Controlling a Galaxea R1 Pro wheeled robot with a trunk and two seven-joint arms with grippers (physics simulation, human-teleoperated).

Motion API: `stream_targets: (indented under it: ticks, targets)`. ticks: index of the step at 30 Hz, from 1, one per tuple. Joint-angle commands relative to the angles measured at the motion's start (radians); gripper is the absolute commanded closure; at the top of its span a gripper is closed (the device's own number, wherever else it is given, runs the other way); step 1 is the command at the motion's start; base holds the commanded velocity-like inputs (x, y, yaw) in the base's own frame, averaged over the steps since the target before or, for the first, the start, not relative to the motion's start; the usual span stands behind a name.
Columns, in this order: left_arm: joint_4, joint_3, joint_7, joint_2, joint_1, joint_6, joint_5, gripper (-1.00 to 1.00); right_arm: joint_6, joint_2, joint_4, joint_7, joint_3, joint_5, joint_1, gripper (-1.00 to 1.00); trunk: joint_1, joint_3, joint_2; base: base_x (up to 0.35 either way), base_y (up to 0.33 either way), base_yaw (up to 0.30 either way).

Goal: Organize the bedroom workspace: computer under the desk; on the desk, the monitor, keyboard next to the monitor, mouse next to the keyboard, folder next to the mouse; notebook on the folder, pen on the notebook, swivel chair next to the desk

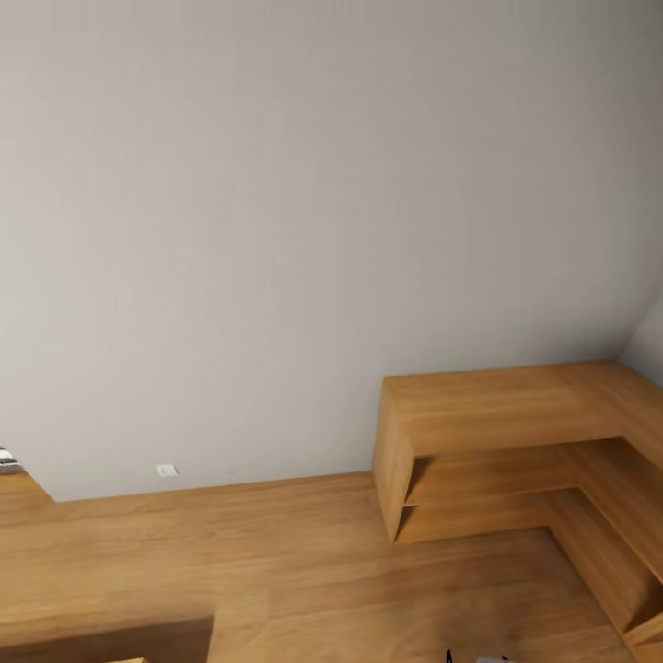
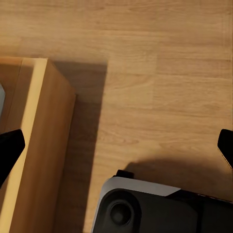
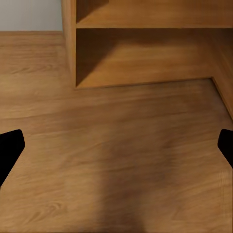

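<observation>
I'm facing a plain grey wall (image 1: 276,203) with a wooden L-shaped shelf unit (image 1: 516,433) on the right. Left gripper (image 2: 116,145) and right gripper (image 3: 116,148) both hang spread wide over the honey wood floor (image 1: 304,552), holding nothing.

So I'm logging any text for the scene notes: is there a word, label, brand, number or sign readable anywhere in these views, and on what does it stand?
None can be read.
The small white wall plate low on the grey wall: no legible marking, too small to tell.
The wooden shelf unit, wood floor and the robot's grey base: no text visible.
</observation>
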Motion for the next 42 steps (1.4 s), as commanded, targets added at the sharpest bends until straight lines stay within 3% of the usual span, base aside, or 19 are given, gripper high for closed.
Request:
stream_targets:
  ticks: [1,31,42]
  targets:
    - [0.000,-0.009,0.008,0.000,-0.001,-0.003,0.003,-1.00,-0.003,0.001,0.002,-0.004,0.009,-0.006,-0.001,-1.00,0.001,-0.002,-0.002,0.321,0.000,0.000]
    - [0.000,-0.010,0.007,0.001,-0.001,-0.006,0.000,-1.00,-0.003,0.001,0.002,-0.004,0.009,-0.006,-0.001,-1.00,0.001,-0.002,-0.002,0.248,-0.073,0.000]
    - [0.000,-0.004,0.009,0.003,-0.001,-0.007,0.004,-1.00,-0.004,0.001,0.002,-0.005,0.009,-0.006,-0.001,-1.00,0.001,-0.002,-0.002,0.068,-0.006,0.000]
